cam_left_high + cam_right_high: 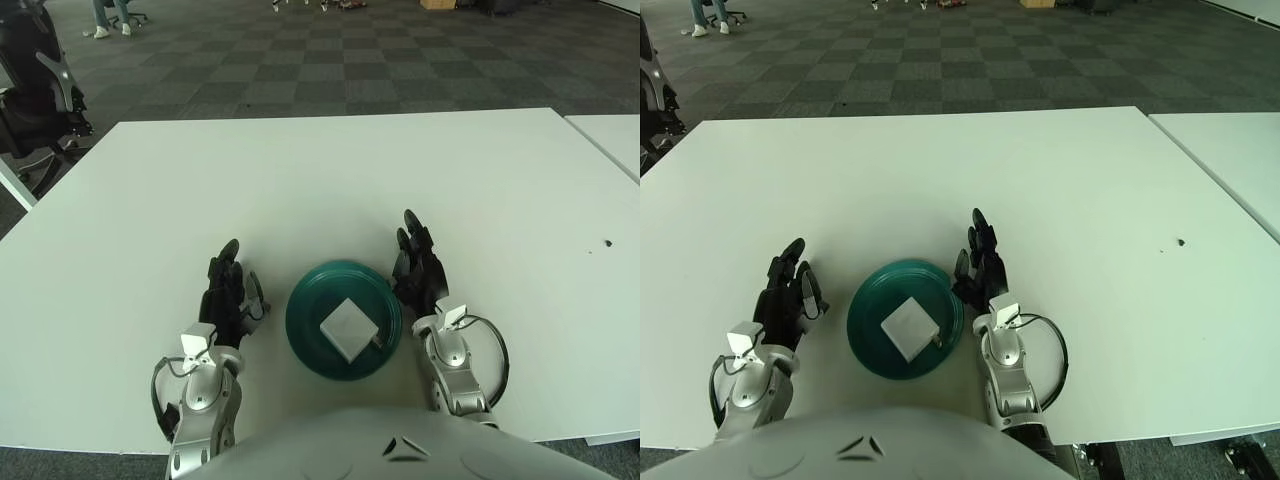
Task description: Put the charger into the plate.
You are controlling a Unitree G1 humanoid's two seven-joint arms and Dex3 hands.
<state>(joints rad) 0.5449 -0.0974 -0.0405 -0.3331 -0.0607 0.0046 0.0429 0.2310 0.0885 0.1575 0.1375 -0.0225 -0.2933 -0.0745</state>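
charger handling: already sitting in the plate

since both hands are empty, this is a grip note only. left hand (228, 296) shows left of the plate (305, 325), fingers extended and loose, holding nothing. charger (348, 328) lies flat mid-plate: white squarish block, looks rigid, light, smooth-sided, likely a bit slippery. best pinched across two opposite side faces. right hand (418, 268) shows just right of the plate rim, fingers straight, nothing in it. all on the white tabletop (330, 170).
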